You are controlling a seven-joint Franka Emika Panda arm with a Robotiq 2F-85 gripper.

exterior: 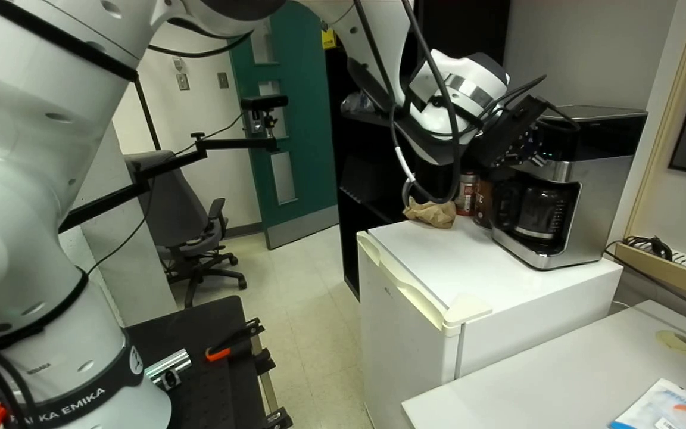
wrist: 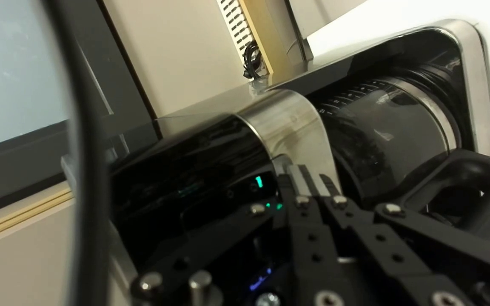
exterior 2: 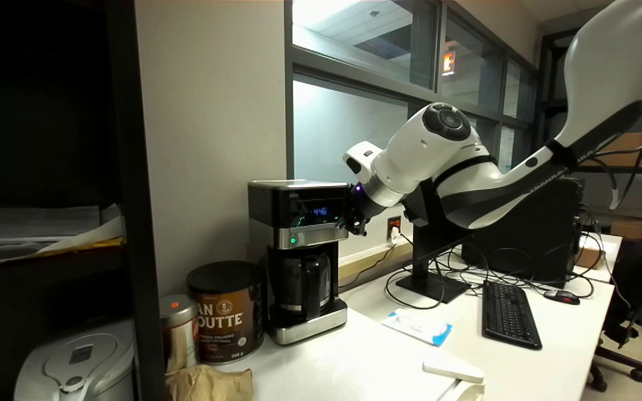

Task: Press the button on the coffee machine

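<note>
The coffee machine is black and silver-grey and stands upright on the white fridge. In an exterior view its front shows a blue clock display and a green-lit round button on the steel band. A dark carafe sits in the lower recess. My gripper is at the machine's front, at the end of the control panel away from the green button. In the wrist view the fingers are together with nothing visible between them, tips at the steel band. Whether they touch it cannot be told.
A brown coffee can, a smaller tin and a crumpled paper bag stand beside the machine on the fridge top. A wall and window frame are close behind. A desk adjoins the fridge. A dark shelf stands nearby.
</note>
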